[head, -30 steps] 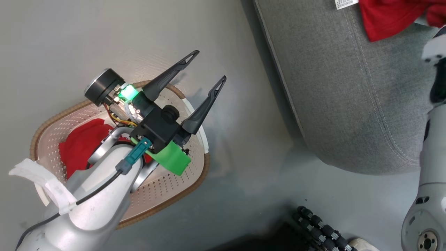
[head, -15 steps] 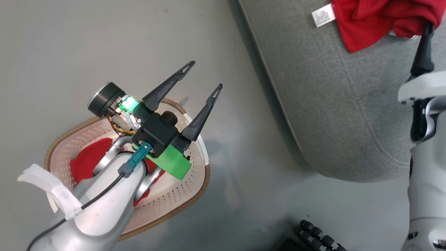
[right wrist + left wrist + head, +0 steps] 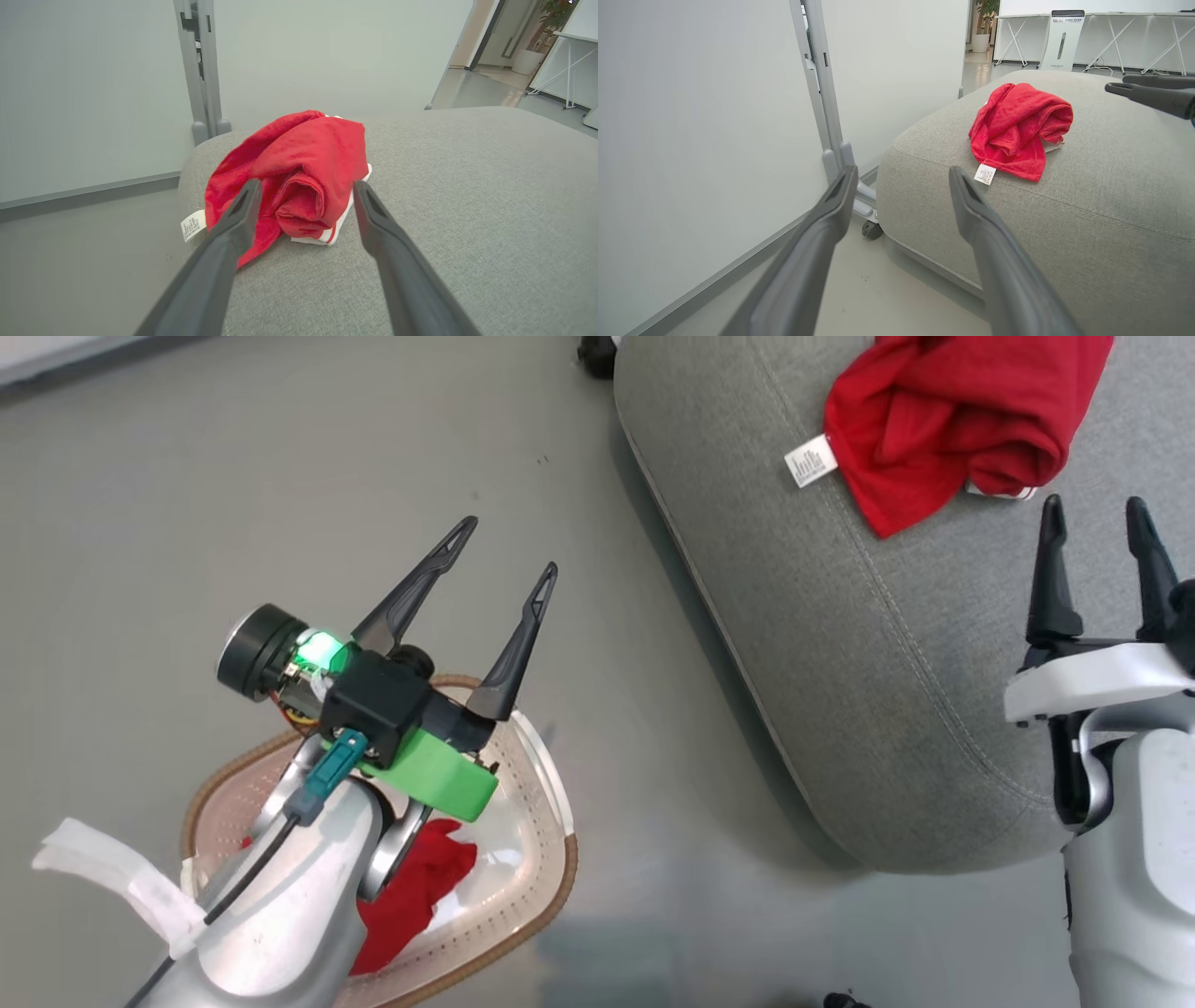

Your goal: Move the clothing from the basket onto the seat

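Halfway, with red garment [image 3: 943,420] on far seat [image 3: 840,663], left gripper [image 3: 509,544] and right gripper [image 3: 1094,501] splayed empty; next, reach into near basket [image 3: 571,854] for second garment [image 3: 420,887]

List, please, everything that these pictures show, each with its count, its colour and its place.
Seat: one, light grey, at the right of the head view.
Basket: one, cream with brown rim, on the grey floor, left of the seat.
Seat garment: one, red, crumpled on the seat.
Basket garment: one, red, inside the basket.
Partition post: one, grey, beside the seat.
Left gripper: one, dark, open, above the basket.
Right gripper: one, dark, open, over the seat.
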Robot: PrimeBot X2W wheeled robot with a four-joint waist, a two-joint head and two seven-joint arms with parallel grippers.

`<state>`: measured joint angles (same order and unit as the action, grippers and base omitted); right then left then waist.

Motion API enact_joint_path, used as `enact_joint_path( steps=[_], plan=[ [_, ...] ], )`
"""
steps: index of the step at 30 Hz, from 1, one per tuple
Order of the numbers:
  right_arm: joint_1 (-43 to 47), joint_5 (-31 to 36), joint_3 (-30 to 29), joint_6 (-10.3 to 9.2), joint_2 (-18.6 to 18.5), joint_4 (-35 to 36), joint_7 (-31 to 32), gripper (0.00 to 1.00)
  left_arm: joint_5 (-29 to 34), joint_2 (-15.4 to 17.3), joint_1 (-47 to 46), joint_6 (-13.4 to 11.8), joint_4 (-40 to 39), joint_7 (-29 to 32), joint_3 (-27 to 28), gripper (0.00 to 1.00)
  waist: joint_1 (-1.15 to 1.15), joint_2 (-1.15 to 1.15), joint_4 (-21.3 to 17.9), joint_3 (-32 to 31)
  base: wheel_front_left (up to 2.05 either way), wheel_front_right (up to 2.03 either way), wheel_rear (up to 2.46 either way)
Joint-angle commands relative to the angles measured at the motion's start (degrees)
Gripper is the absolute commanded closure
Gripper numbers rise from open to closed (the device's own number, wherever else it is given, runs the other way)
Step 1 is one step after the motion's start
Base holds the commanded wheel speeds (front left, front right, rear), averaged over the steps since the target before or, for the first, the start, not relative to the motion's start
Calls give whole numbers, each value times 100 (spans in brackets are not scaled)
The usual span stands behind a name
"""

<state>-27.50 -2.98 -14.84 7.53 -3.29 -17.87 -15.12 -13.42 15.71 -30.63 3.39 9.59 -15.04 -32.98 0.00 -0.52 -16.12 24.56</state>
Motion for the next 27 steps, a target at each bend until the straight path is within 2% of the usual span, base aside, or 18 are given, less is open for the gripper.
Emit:
enact_joint_path(
  steps=[1,12,19,27],
  plan=[
    [126,-66,129,-7,-8,124,-5,0,-45,-35,167,-71,-5,-19,121,0,0,52,215,-362,0,0,0],
    [441,-201,1003,-8,21,562,-4,0,-145,-304,763,-168,1,-13,1183,0,0,52,1012,-945,0,0,0],
    [670,-252,1264,-7,26,604,-4,0,-80,-497,1239,-145,62,-13,1893,0,0,52,1539,-1313,0,0,0],
    [1019,-499,1575,-7,29,646,-4,0,40,-710,1805,-78,117,-14,2638,0,0,52,1922,-1680,0,0,0]
  ],
)
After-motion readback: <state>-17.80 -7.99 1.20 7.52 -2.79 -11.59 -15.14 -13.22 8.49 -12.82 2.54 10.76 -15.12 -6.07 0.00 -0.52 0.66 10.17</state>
